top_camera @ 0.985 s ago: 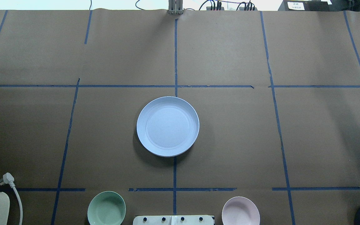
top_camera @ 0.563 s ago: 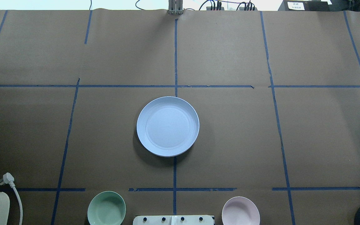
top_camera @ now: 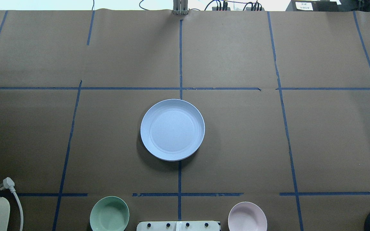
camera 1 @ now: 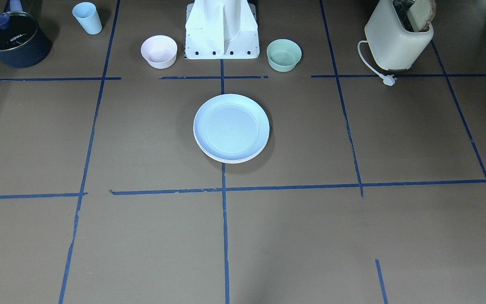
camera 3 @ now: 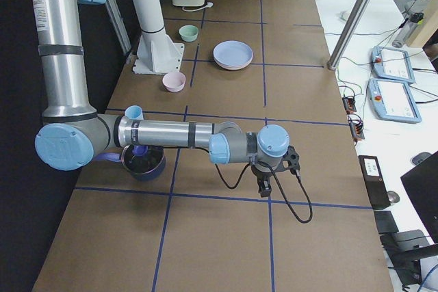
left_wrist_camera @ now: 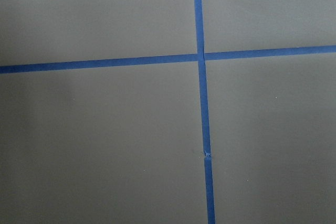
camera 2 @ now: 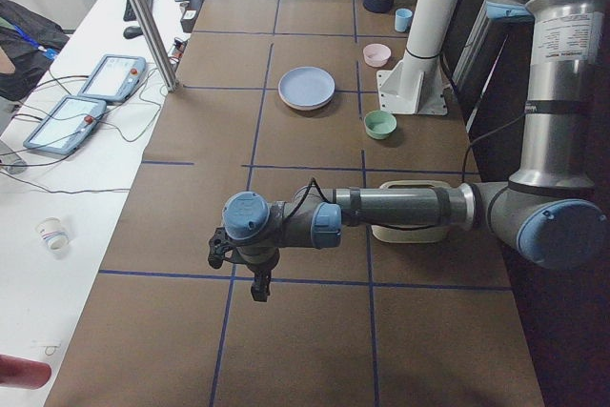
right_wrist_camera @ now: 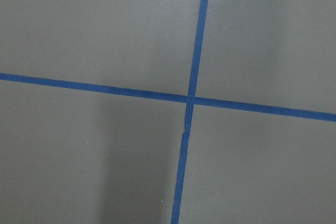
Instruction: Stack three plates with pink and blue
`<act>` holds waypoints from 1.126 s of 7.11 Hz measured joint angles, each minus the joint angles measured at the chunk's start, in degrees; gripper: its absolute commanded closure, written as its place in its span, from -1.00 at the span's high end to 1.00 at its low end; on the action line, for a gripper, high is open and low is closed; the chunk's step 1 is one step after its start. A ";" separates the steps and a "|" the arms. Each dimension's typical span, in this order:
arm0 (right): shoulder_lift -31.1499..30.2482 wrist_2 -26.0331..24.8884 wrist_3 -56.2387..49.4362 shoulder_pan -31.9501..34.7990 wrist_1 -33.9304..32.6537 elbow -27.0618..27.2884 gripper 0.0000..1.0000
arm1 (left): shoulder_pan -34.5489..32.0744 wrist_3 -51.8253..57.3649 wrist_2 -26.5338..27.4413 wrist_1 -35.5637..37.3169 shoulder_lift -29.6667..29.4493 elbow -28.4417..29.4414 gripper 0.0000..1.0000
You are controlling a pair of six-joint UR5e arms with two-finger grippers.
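A light blue plate (top_camera: pixel 172 129) lies at the table's middle, on top of a stack; it also shows in the front view (camera 1: pixel 231 126). Under it a pale cream-white plate rim (camera 1: pixel 231 161) peeks out. The pink plate is hidden. My left gripper (camera 2: pixel 259 288) hangs over bare table far out on my left side, away from the stack. My right gripper (camera 3: pixel 263 189) hangs far out on my right side. Both show only in the side views, and they are open. The wrist views show only brown paper and blue tape.
A small green bowl (top_camera: pixel 109 213) and a small pink bowl (top_camera: pixel 247 216) flank the robot base (camera 1: pixel 222 29). A toaster (camera 1: pixel 397 36) with its plug (top_camera: pixel 8 183) stands on my left. A dark pot (camera 1: pixel 13 38) and a blue cup (camera 1: pixel 87 17) stand on my right.
A dark tip of the right gripper at the overhead view's right edge one second ago has moved out of that view. The plate stack has not moved.
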 measured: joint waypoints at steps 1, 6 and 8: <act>-0.70 0.31 0.06 0.94 -0.10 0.02 1.00 | 0.00 0.05 0.02 -0.04 0.06 0.13 1.00; -1.94 0.03 0.17 3.62 -0.21 2.17 1.00 | 0.00 0.13 0.03 -0.15 0.23 0.21 1.00; -1.90 -0.17 0.19 3.65 -0.22 2.41 1.00 | 0.00 0.14 0.03 -0.16 0.24 0.21 1.00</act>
